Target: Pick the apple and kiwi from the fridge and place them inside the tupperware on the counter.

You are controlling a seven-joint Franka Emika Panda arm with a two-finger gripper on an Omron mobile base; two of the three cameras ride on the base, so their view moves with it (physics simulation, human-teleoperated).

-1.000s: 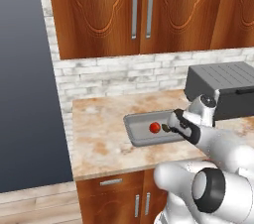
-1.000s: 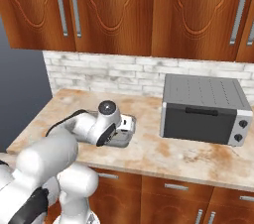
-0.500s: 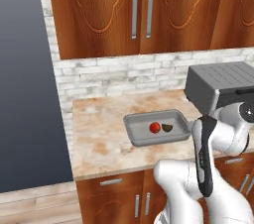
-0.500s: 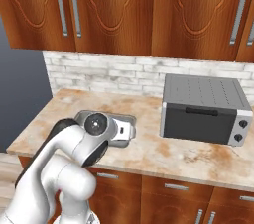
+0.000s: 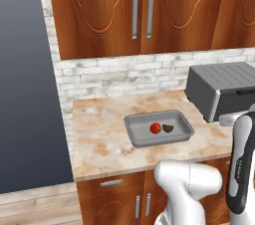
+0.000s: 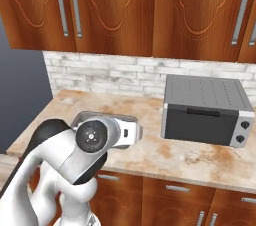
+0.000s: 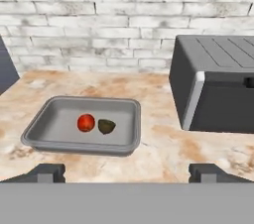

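Nearest in the hand view, the gripper [image 7: 127, 172] stands wide apart and empty, its two dark tips low over the counter [image 7: 163, 156]; it has drawn back and up from the tupperware [image 7: 54, 141], where a second ago it was bent over the rim. Beyond it, the apple [image 7: 86, 122] and kiwi [image 7: 106, 126] lie side by side inside the tray, so the task looks finished. The right base view hides the fruit behind the arm; the left base view shows the fridge [image 5: 27, 94] shut at far left.

In the right base view, the robot arm [image 6: 75, 155] hides most of the tupperware [image 6: 122, 118].
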